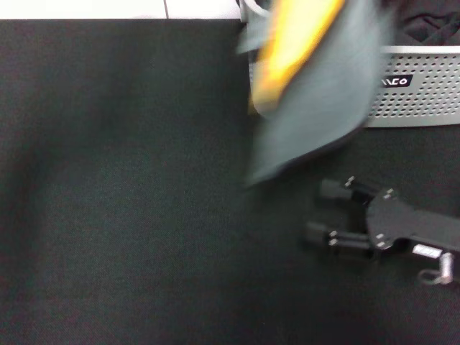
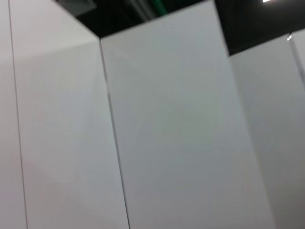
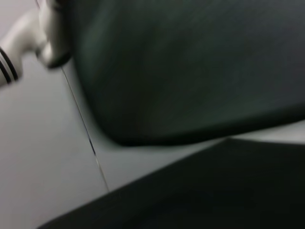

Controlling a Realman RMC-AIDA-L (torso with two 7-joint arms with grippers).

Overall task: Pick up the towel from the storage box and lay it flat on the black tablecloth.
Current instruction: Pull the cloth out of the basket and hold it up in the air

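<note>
Towel (image 1: 316, 93), a soft cloth grey-teal on one face and orange-yellow on the other, hangs in the air at the top of the head view, in front of the near left corner of the light grey perforated plastic storage box (image 1: 424, 97) with its small black label. So the lifting half of the job looks done; carrying the cloth over open fabric, lowering it and spreading it flat are, by my reading, all left to do. What holds its top edge lies beyond the head view: the left gripper, its fingers together on the cloth.

Motion smears the cloth. It hangs folded and loose, an orange-yellow strip showing along the upper left, the grey-teal face broad below it, its lower corner dangling just above the large plain black tablecloth (image 1: 122, 187) that covers the bench.

The right gripper (image 1: 325, 212) is low over the black tablecloth, near the box, its black fingers apart and holding nothing
</note>
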